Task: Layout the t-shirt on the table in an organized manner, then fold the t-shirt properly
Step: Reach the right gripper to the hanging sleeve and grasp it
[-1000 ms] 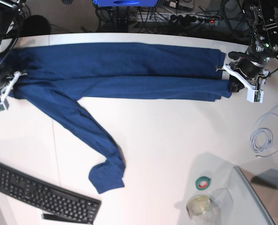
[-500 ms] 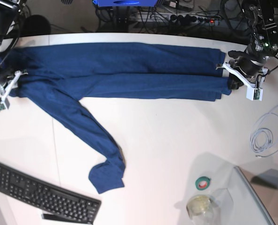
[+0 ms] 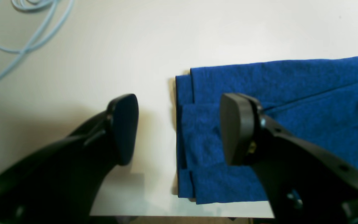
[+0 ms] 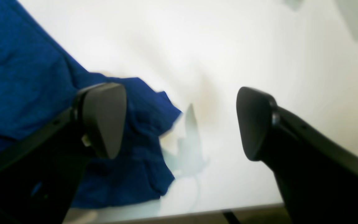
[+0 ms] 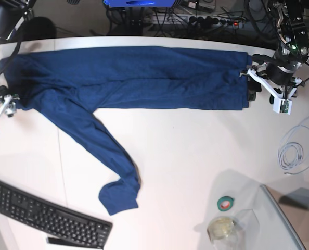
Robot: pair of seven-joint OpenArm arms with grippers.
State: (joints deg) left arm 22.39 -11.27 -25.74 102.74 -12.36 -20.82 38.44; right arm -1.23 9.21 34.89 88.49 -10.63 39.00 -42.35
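Both my grippers stand with jaws apart and empty, the left gripper (image 3: 179, 127) over the hem end of the navy t-shirt (image 5: 139, 78), the right gripper (image 4: 180, 121) by its other end. The shirt lies folded lengthwise along the far edge of the table (image 5: 196, 151), one sleeve (image 5: 105, 151) trailing toward the keyboard (image 5: 45, 213). I judge the lengthwise fold set; next, that sleeve needs tucking in.

Setting: robotics lab or research workroom. Evidence: broad white desk (image 5: 185, 151); black keyboard (image 5: 48, 214); coiled pale cable (image 5: 295, 151); green tape roll (image 5: 226, 203); power strip (image 5: 196, 21) and tangled wiring behind the desk's far edge.
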